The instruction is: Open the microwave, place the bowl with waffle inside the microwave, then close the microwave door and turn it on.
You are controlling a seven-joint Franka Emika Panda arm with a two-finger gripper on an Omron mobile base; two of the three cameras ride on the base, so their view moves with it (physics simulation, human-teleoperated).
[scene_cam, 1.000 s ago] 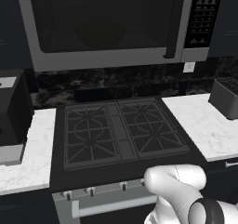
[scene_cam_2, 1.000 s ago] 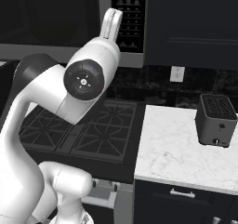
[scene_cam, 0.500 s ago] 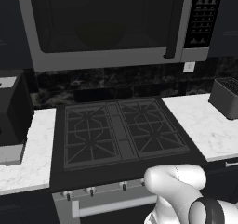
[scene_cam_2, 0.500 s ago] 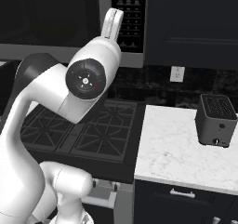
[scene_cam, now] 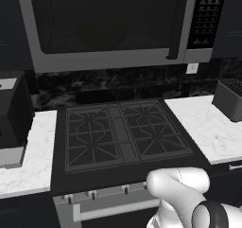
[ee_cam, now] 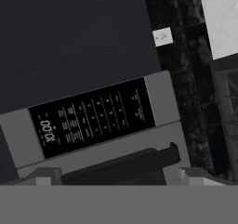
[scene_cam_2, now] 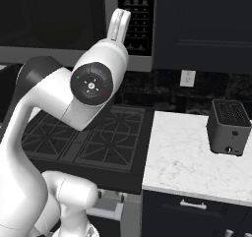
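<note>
Microwave door (scene_cam: 106, 23) stays shut, upper frame; nothing has changed, you've already opened it and shut it again; gripper state can't be told.

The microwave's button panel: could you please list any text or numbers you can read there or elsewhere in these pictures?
"10:00": on the display of the microwave, at one end of its button panel, seen sideways in the hand view.
The button labels on that panel: too small and blurred to read.
The toaster: no readable text.
</note>
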